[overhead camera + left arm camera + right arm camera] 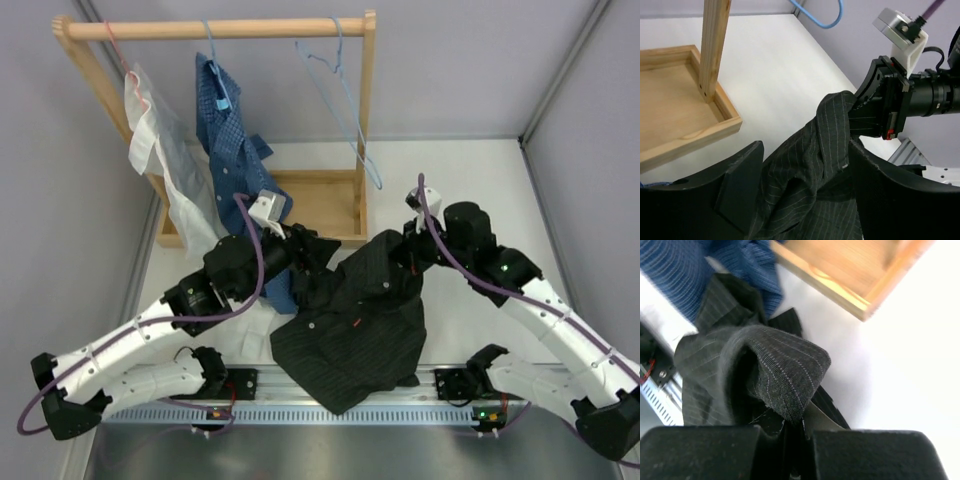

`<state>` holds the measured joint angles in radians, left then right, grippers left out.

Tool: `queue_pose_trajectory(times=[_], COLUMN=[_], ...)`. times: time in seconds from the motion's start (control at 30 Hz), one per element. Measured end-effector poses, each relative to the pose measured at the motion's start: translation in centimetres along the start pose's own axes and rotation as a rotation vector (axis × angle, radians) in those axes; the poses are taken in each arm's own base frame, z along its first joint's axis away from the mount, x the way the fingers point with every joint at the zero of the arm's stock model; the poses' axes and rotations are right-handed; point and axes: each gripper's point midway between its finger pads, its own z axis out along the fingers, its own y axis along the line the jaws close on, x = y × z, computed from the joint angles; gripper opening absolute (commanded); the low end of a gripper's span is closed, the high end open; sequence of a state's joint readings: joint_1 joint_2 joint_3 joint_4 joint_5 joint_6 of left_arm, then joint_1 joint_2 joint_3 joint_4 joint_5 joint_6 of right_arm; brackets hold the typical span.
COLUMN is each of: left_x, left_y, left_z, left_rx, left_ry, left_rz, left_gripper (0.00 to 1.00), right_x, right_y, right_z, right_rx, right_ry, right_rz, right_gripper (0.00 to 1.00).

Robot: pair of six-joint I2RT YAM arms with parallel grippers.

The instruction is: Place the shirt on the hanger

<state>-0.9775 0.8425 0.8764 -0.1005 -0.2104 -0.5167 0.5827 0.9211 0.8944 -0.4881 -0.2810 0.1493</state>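
Shirt [350, 320], black with thin pinstripes, lies bunched on the desk [470, 190] near its front edge, between two robot arms. At the far left, a wooden rack [215, 29] holds a white shirt [150, 130] and a blue checked shirt [230, 130]. The left gripper [805, 150] is spread wide, with nothing between its fingers. At the rack's right end hangs the bare light-blue hanger [822, 26], well apart from the shirt. The right gripper [794, 426] is clenched on a raised fold of the shirt. This looks like the gathering stage. Next, the collar likely needs finding and spreading, then bringing to the hanger.
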Motion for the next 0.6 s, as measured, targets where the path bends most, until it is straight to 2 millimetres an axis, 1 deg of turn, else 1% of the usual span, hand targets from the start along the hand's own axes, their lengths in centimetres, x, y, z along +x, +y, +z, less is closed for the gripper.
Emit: queue_pose_trajectory(times=[0.07,0.17,0.23,0.3,0.37,0.43,0.47,0.5,0.53,0.6], left_x=[-0.5,0.3,1.9,4.5,7.0,9.4,10.3,10.9,11.5,12.0], left_y=[-0.5,-1.6,-3.2,-5.0,-6.2,-6.5,-6.3,-6.0,-5.4,-4.8], left_z=[0.6,1.1,1.3,1.5,2.0,2.8,3.4,3.9,4.5,5.5], left_rx=[0.003,0.024,0.057,0.085,0.085,0.062,0.042,0.019,-0.017,-0.072], left_ry=[0.011,0.048,0.080,0.121,0.152,0.184,0.195,0.202,0.210,0.209], left_rz=[0.051,0.148,0.221,0.311,0.390,0.449,0.468,0.482,0.499,0.510], left_gripper=[0.73,0.73,0.71,0.70,0.69,0.67,0.66,0.65,0.61,0.58], right_x=[-0.6,-0.4,0.4,1.2,1.8,1.9,1.8,1.7,1.6,1.4], right_y=[-0.6,-2.1,-2.9,-3.3,-3.3,-2.8,-2.5,-2.2,-2.0,-1.6], right_z=[-0.4,-0.5,-0.5,-0.7,-1.0,-1.3,-1.3,-1.4,-1.4,-1.5], right_rx=[0.072,0.187,0.247,0.293,0.311,0.313,0.313,0.309,0.306,0.300], right_ry=[0.042,0.123,0.176,0.220,0.249,0.262,0.261,0.260,0.257,0.252], right_rz=[0.034,0.083,0.107,0.122,0.121,0.113,0.107,0.103,0.099,0.094], right_gripper=[0.00,0.00,0.00,0.00,0.00,0.00,0.00,0.00,0.00,0.00])
